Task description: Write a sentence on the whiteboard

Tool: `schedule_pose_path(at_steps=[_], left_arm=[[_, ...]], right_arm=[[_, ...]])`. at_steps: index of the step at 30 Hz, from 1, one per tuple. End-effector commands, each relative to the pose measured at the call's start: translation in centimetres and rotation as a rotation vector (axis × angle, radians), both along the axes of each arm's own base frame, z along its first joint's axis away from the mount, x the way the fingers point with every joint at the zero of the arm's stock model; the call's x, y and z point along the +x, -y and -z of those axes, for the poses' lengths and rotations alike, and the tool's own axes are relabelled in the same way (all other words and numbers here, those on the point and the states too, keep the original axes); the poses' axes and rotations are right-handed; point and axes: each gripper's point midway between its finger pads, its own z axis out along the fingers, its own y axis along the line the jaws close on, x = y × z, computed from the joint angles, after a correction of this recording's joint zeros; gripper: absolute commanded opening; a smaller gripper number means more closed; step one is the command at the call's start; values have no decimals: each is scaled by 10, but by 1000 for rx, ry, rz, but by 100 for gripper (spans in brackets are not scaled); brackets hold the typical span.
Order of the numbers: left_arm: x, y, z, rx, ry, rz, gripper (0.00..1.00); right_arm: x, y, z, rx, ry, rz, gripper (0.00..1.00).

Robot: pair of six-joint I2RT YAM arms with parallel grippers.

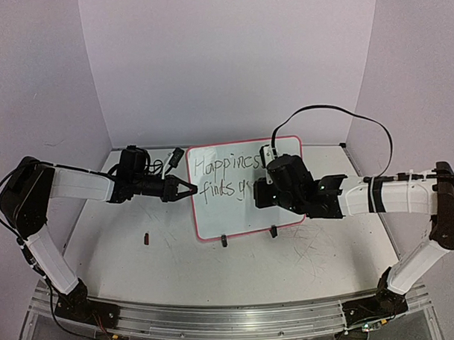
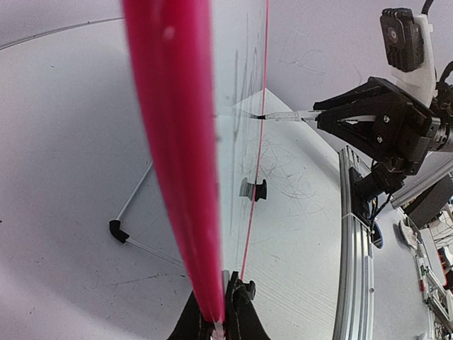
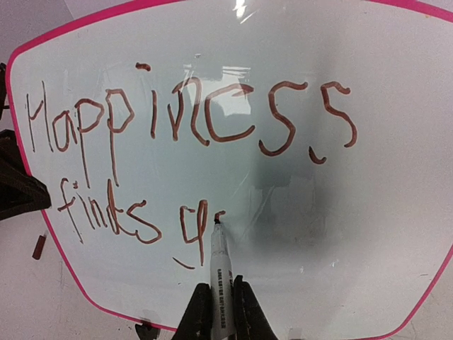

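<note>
- Right gripper (image 3: 221,301): fingers closed hard on the marker (image 3: 219,265), low on the barrel. The tip points to between 9 and 10 o'clock and touches the board (image 3: 375,234) just right of the "y".
- Left gripper (image 2: 214,320): fingers pinched shut on the frame (image 2: 177,142). From above, the grip sits on the board's 9 o'clock edge, about mid-height.
- The board stands near upright at mid-table, between the two arms, writing side toward the arm bases.
- Sentence (image 3: 191,120): "Happiness" on the top line, "finds" below it, then a "y" and the first stroke of another letter. Judged unfinished.
- Handling, board: looks thin, light and stiff, with a glossy face. It would likely skid or tip back under pen pressure. Hold it by the frame edge, not the face, where ink would smear.
- Handling, marker: slim, light, smooth barrel. A grip near the tip gives control, and light pressure should be enough.
- Count: one board, one marker, two lines of writing, two black feet (image 1: 224,241) at the board's 6 o'clock edge.
- One small dark piece (image 1: 146,238) lies on the table (image 1: 141,277) at the board's 8 o'clock. It may be a cap, but it is too small to tell.
</note>
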Motion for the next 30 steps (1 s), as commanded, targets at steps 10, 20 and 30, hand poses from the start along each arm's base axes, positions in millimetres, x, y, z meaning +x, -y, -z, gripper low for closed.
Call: schedule_pose_path(at_steps=[10, 20, 30], left_arm=[[14, -6, 31, 120, 9, -80, 0], [14, -6, 32, 123, 7, -79, 0], [14, -6, 31, 123, 6, -78, 0]], right_arm=[[-3, 10, -2, -3, 5, 22, 0], [-5, 17, 2, -32, -5, 30, 0], [6, 26, -16, -16, 40, 91, 0]])
